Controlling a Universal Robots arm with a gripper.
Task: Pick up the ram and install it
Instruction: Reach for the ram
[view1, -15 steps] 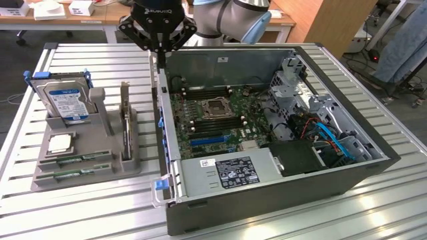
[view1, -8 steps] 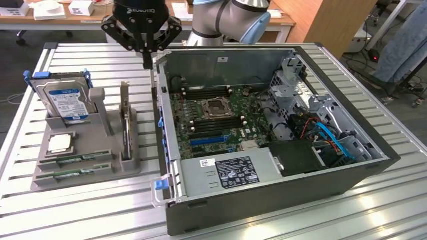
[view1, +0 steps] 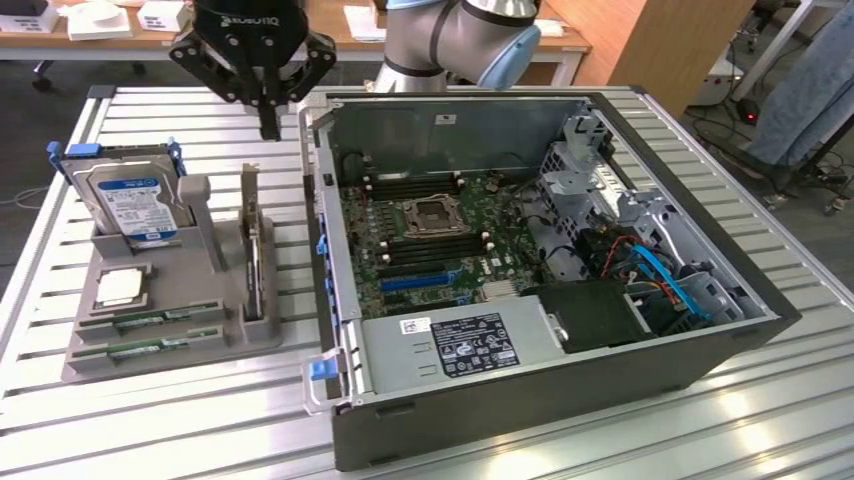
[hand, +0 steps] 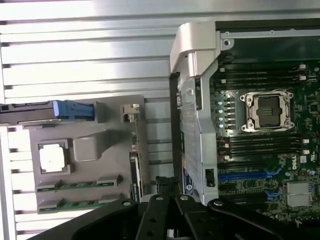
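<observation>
1. Exterior view gives me the slatted metal table, with the open dark-grey computer case lying on it and its green motherboard exposed.
2. Just beside the case, on the exterior view's left, sits the grey moulded parts holder.
3. A silver hard drive with a blue-white label stands upright in the holder.
4. My black gripper hangs over the slats beyond the holder, fingers pressed together, holding nothing.
5. The ram, two slim green circuit-board sticks, lies in the holder's near slots, well apart from the gripper.
6. A small square silver processor chip lies just beside them.
</observation>
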